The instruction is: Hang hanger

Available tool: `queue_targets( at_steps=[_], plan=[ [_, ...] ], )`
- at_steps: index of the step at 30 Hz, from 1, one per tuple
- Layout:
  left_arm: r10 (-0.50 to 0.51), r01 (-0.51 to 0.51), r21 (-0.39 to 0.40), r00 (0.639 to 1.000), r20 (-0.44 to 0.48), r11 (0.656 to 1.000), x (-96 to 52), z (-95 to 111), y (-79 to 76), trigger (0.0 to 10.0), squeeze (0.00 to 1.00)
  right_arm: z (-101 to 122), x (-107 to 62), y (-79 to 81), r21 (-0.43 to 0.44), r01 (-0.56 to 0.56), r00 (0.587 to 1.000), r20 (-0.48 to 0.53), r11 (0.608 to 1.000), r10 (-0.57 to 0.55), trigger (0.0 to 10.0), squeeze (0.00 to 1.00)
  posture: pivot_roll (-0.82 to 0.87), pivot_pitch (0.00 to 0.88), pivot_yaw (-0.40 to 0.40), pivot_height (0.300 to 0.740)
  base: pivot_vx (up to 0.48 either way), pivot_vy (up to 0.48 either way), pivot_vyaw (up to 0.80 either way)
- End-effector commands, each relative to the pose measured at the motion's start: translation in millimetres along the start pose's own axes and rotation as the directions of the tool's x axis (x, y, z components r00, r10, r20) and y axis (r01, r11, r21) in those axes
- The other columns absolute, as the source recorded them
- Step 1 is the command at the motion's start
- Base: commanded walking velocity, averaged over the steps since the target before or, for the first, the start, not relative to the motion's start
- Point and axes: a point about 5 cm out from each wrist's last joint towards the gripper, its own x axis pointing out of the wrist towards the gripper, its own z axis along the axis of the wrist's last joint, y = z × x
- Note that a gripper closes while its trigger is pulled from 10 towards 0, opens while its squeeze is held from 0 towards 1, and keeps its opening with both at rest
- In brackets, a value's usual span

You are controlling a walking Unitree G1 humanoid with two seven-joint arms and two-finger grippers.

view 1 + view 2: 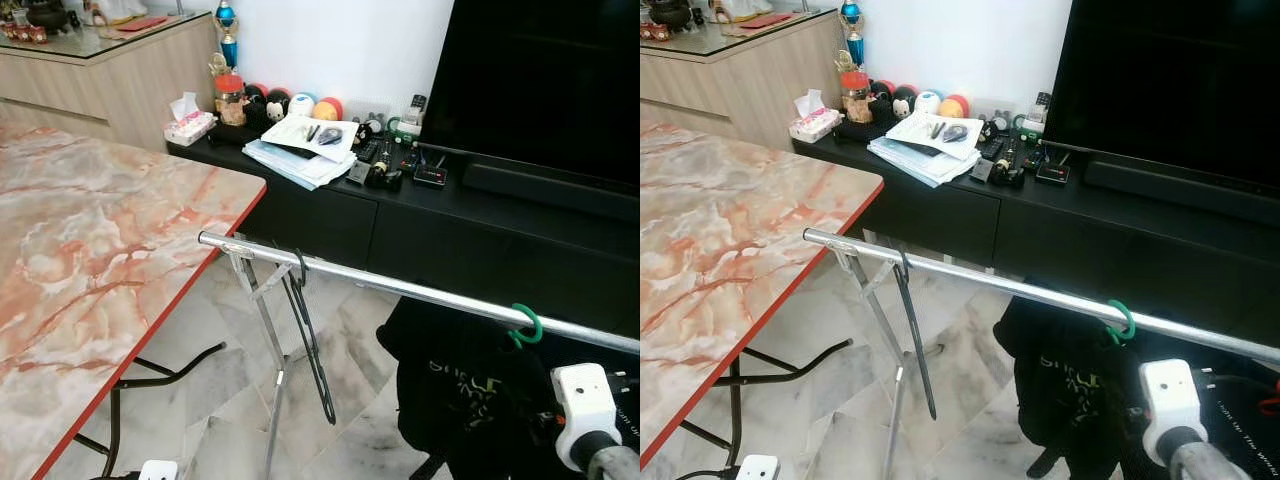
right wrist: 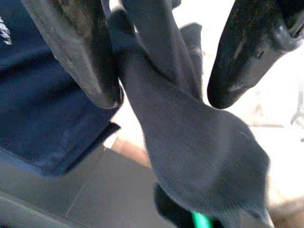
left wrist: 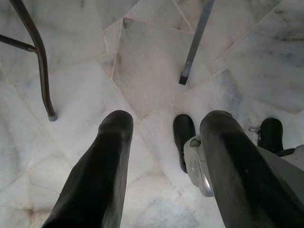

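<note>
The green hanger hooks over the steel rail, its dark shirt drooping: light, limp cloth on a stiff hook. My right tool gapes around the cloth; I'd grip the hook. My left tool hangs released.

A home living room — from where I stand, a large dark television sits at one o'clock on a low black console cluttered with papers, remotes, a tissue pack and toy figures. A marble-patterned table lies at nine o'clock — a clothes rail crosses the marble-tiled floor.
</note>
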Motion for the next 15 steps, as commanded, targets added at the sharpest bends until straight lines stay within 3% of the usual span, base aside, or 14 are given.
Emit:
queue_targets(
  at_steps=[1,4,5,6,15],
  plan=[
    [-0.005,0.005,0.015,0.999,-0.043,1.0,-2.3,-9.6,1.2,10.0,0.0,0.0,-1.1,-6.4,0.011,0.007,1.0,-0.023,1.0,-0.006,10.0,0.0,-0.05,0.074,0.007,0.74,0.0,0.0,0.0],
    [-0.01,0.011,0.019,0.999,-0.044,1.0,-2.2,-9.8,0.0,10.0,0.0,0.4,-0.5,-5.9,0.016,-0.002,1.0,-0.026,1.0,0.002,10.0,0.0,-0.05,0.072,0.007,0.74,0.0,0.0,0.0],
    [-0.013,0.014,0.023,0.999,-0.044,1.0,-2.0,-9.6,-0.8,10.0,0.0,0.8,1.2,-3.0,0.03,-0.016,1.0,-0.023,0.999,0.016,7.9,0.0,-0.05,0.07,0.007,0.74,0.0,0.0,0.0],
    [-0.015,0.017,0.027,0.999,-0.043,0.999,-1.9,-9.5,-1.2,10.0,0.0,1.3,2.0,-1.1,0.033,-0.02,1.0,-0.02,0.999,0.021,0.0,0.0,-0.05,0.069,0.006,0.74,0.0,0.0,0.0],
    [-0.012,0.013,0.036,0.999,-0.048,0.999,-2.2,-10.5,-1.0,10.0,0.0,19.0,8.5,14.9,0.081,-0.094,0.992,0.087,0.992,0.087,0.0,0.0,-0.04,0.073,0.006,0.74,0.0,0.0,0.0]
  ],
)
